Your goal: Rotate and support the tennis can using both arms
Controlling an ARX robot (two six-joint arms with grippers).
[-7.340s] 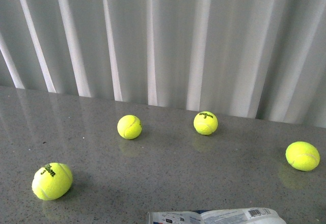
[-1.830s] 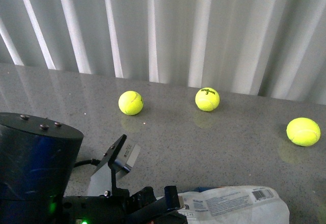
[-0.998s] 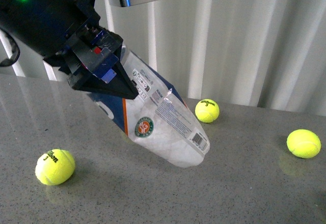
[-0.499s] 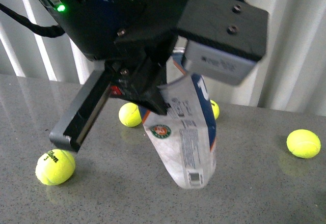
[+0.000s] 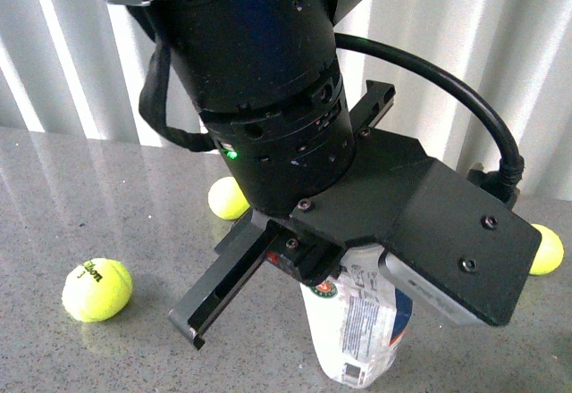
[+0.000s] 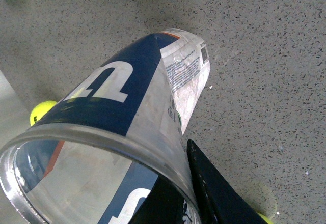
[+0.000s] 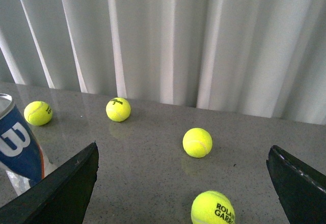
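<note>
Tennis can: clear plastic cylindrical tube with navy, white and orange label [image 5: 357, 321]; held tilted above the grey speckled countertop [image 5: 89, 205], near centre, base down, top end hidden behind the arm in the front view.
Can in left wrist view: open metal-rimmed mouth [image 6: 97, 137] nearest the camera, navy label with white lettering running down to the base above the countertop; empty inside.
Can in right wrist view: navy and white portion [image 7: 18, 150] visible at the left edge, tilted, rim at top.
Left arm: bulky black cylindrical wrist with green light [image 5: 268, 98], fills the upper centre of the front view, black cable looping to the right.
Left gripper [image 5: 295, 263]: clenched around the upper part of the can; one flat black finger [image 5: 219, 290] extends down-left beside the can, another [image 6: 214, 188] lies against the can wall just below the rim.
Right gripper [image 7: 183, 183]: released, jaws spread wide apart, nothing between them; well apart from the can.
Yellow tennis ball with black print [image 5: 96, 289]: on the countertop, left, near.
Second yellow tennis ball [image 5: 225, 198]: farther back, partly hidden behind the left arm.
Third yellow tennis ball [image 5: 550, 250]: right edge, partly hidden by the black camera bracket [image 5: 447, 241].
Backdrop: white pleated curtain [image 5: 71, 54] along the far edge of the countertop.
Right wrist view: four yellow balls scattered on the countertop, none touching the can.
</note>
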